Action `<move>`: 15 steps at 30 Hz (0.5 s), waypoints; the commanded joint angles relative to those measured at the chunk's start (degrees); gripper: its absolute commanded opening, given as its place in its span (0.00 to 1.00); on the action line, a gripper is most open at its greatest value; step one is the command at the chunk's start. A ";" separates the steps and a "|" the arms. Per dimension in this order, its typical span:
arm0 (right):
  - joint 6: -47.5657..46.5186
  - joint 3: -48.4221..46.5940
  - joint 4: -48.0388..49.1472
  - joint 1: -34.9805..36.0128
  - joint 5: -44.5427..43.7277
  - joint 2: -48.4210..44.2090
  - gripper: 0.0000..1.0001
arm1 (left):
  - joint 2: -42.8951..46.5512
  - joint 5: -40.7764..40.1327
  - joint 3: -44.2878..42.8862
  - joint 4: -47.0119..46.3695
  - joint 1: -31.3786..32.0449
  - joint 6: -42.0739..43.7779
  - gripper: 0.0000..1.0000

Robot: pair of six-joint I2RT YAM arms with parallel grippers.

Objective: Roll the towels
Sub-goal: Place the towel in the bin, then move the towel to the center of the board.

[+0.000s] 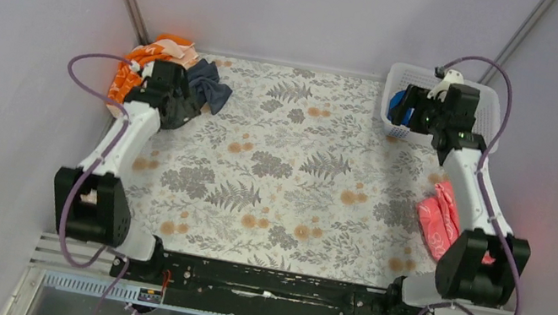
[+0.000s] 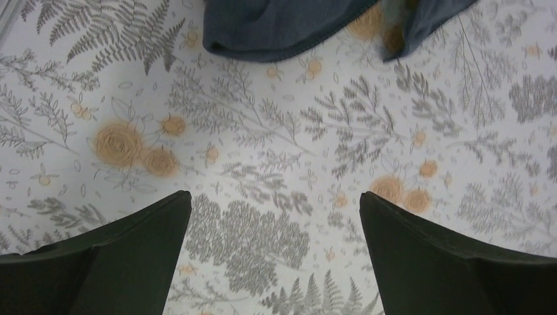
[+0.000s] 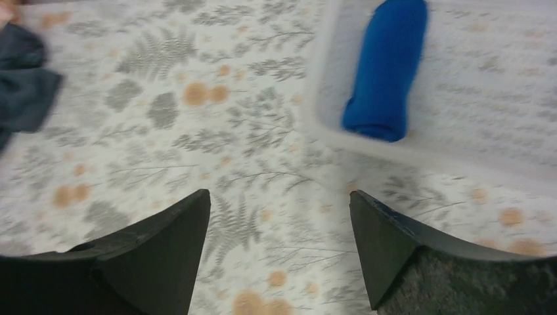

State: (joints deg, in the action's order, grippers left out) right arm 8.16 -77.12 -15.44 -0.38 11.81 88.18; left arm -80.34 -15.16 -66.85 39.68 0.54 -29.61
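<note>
The dark slate-grey towel lies crumpled and unrolled at the far left of the table; it also shows at the top of the left wrist view. My left gripper is open and empty just in front of it. The bright blue towel is rolled into a short cylinder and lies inside the white basket at the far right; in the top view only a bit of blue shows. My right gripper is open and empty over the table beside the basket's near rim.
An orange cloth lies bunched at the far left corner behind the left arm. A pink-red cloth lies at the right edge beside the right arm. The table carries a floral-printed cover. Grey walls close in on three sides.
</note>
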 commanded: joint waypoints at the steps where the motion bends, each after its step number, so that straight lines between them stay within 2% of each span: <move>1: 12.34 13.88 17.79 0.75 13.32 -9.00 0.84 | -8.24 4.46 -7.05 0.60 -4.59 -2.80 1.00; 8: 18.43 28.11 28.26 2.61 20.97 -17.60 0.85 | -25.36 6.04 -18.02 0.48 -10.05 -5.71 0.99; 15: 14.47 29.50 26.94 8.02 18.14 -20.13 0.85 | -42.51 3.80 -32.38 1.70 -12.21 -1.57 0.98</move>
State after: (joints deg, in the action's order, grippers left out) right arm 23.75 -46.83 6.76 5.54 29.06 71.37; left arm -116.49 -10.48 -92.86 40.38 -11.07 -33.36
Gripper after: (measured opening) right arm 0.845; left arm 0.988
